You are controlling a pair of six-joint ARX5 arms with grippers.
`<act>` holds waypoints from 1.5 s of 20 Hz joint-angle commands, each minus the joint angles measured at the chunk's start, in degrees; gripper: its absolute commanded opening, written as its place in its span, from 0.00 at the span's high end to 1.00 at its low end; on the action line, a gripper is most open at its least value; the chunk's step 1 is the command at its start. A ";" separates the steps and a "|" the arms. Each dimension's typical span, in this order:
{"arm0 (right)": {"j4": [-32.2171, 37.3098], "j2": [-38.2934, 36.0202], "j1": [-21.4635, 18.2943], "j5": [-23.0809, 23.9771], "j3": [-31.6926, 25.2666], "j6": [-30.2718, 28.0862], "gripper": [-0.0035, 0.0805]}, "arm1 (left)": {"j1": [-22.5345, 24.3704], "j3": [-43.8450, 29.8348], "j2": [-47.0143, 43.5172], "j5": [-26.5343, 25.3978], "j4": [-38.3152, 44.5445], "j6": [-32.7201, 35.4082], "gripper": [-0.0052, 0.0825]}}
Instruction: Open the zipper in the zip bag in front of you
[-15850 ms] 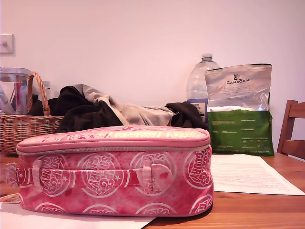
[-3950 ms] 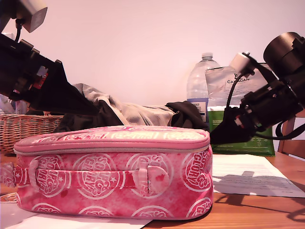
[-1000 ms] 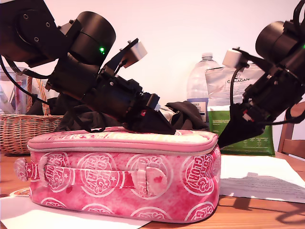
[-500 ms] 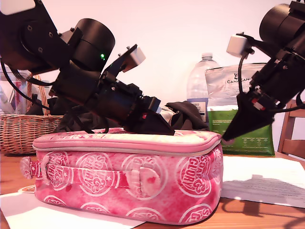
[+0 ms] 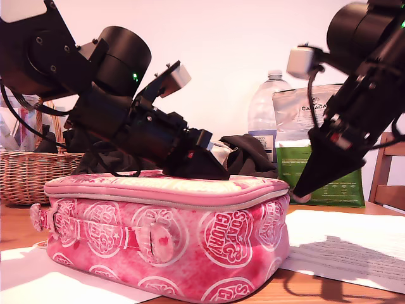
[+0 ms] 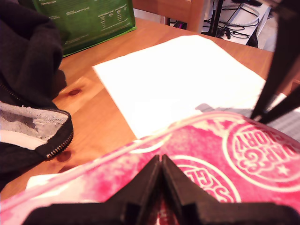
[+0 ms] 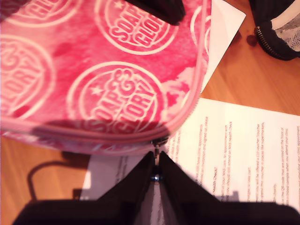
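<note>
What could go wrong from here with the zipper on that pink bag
My second tool pinches only the small metal zipper pull at the corner of the soft pink fabric zip bag, so it may slip off. My first tool presses the bag's top with closed tips; the bag could slide and turn rather than unzip.

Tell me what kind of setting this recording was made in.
Probably a home, at a wooden dining table: a wicker basket, a heap of clothes, a water bottle, a pet-food pouch and a wooden chair surround the pink zip bag.
</note>
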 commanded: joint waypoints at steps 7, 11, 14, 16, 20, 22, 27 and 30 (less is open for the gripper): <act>-8.68 -4.35 2.34 -4.59 -0.39 0.15 0.97 | 0.76 1.31 6.84 -0.76 -1.18 -1.73 0.96; -9.97 -4.37 5.62 -6.12 -0.39 0.15 0.97 | 0.79 3.61 6.84 -0.35 -1.57 -2.93 0.96; -10.25 -4.37 6.08 -5.05 -0.39 0.15 0.97 | 0.76 4.31 6.25 2.27 -1.77 -2.93 0.96; -10.67 -4.37 6.03 -5.03 -0.39 0.15 0.97 | 0.76 4.31 3.34 5.07 -3.34 -2.84 0.96; -10.21 -4.37 6.03 -5.05 -0.39 0.11 0.97 | 0.79 4.31 -9.51 5.46 -15.28 -0.15 0.96; -10.10 -4.37 6.03 -5.11 -0.39 0.11 0.97 | 1.03 4.31 -16.98 5.40 -28.22 4.35 0.96; -8.90 -4.37 6.08 -5.22 -0.39 0.11 0.97 | 1.14 4.31 -31.52 6.54 -56.52 8.98 0.96; -8.61 -4.37 6.10 -5.29 -0.39 0.15 0.97 | 1.14 4.28 -30.97 6.34 -68.81 12.00 0.96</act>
